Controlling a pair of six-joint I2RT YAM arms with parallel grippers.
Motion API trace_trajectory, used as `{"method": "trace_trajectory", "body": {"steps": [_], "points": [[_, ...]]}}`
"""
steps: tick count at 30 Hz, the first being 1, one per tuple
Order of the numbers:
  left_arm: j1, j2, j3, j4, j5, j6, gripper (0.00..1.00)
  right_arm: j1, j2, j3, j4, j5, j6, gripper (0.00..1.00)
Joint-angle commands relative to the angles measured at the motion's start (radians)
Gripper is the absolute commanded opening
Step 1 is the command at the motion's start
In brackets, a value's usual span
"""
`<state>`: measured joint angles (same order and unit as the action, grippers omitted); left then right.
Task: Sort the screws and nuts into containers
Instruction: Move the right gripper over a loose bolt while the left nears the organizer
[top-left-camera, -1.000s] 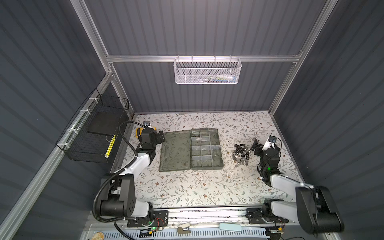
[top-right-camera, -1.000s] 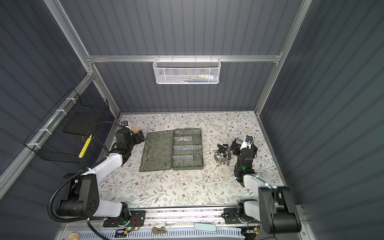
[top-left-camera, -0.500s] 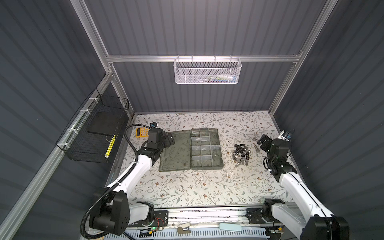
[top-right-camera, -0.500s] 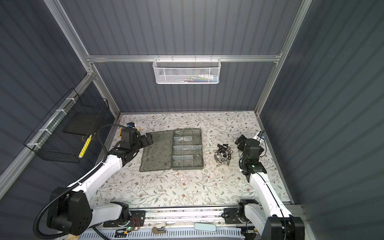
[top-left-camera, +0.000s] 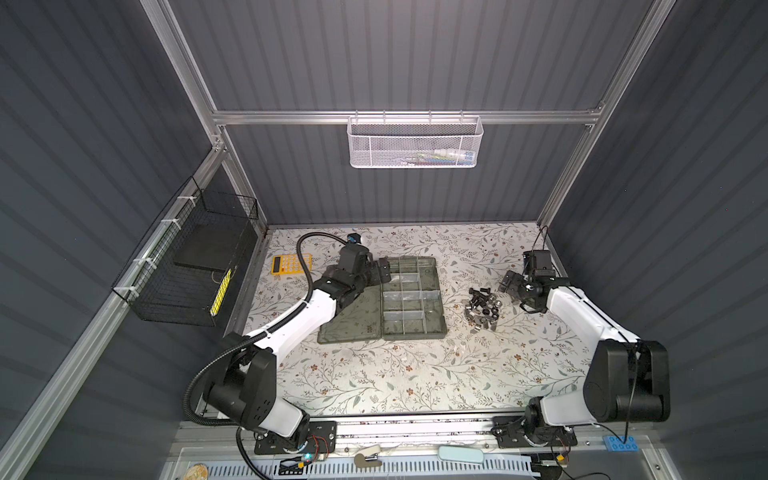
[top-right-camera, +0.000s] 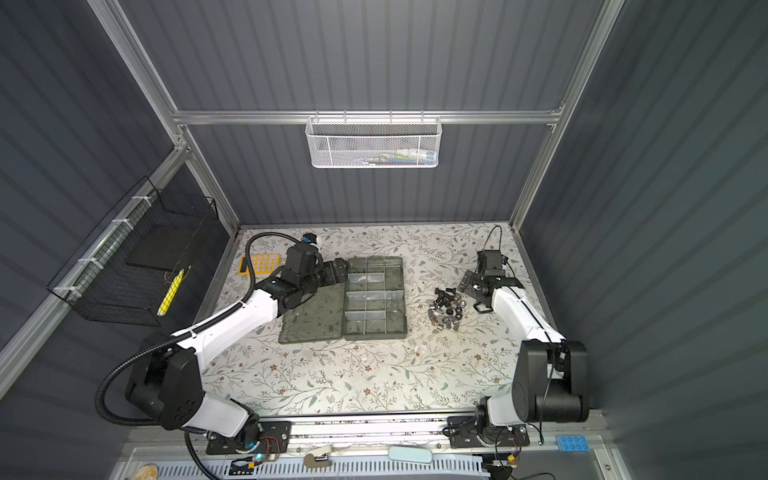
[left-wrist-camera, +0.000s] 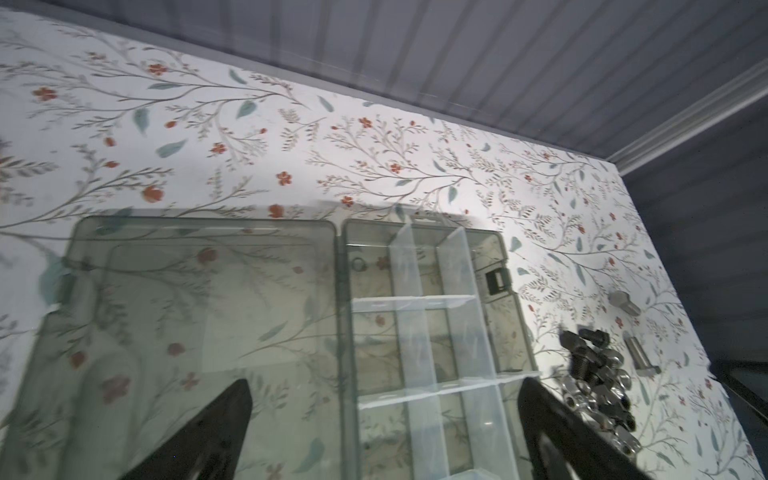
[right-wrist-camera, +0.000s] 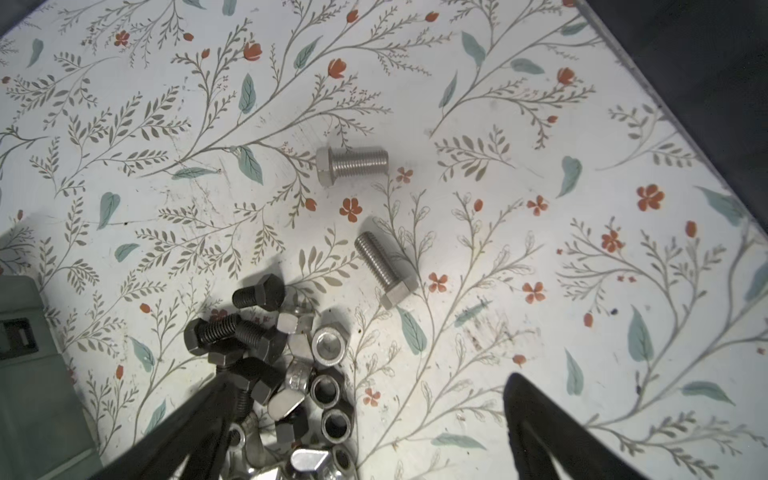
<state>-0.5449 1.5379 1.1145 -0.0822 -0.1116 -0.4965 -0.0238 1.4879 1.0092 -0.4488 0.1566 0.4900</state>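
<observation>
Right gripper (right-wrist-camera: 368, 380) is held wide, empty, by the heaped nuts (right-wrist-camera: 328, 345); the loose silver screw (right-wrist-camera: 384, 270) is best pinched across its shaft. Left gripper (left-wrist-camera: 384, 384) released, empty, near containers (left-wrist-camera: 415, 297).

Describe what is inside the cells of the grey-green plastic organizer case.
The visible cells look empty; the floral table pattern shows through their floors. One faint ring in a far cell is unclear. In a top view the black left hand hides part of the far-left cell.
</observation>
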Motion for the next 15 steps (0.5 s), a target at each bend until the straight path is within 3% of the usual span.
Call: {"method": "trace_trajectory", "body": {"steps": [1,9,15], "points": [[-0.016,0.049,0.05,0.039,0.05,0.037,1.0,-0.045,0.1,0.106,-0.064,-0.074,-0.002,0.99],[-0.048,0.161,0.257,-0.057,0.128,0.051,1.0,-0.097,0.379,0.358,-0.128,-0.091,-0.065,0.99],[-0.061,0.172,0.21,-0.019,0.159,0.087,1.0,-0.097,0.524,0.502,-0.182,-0.103,-0.126,0.96]]}}
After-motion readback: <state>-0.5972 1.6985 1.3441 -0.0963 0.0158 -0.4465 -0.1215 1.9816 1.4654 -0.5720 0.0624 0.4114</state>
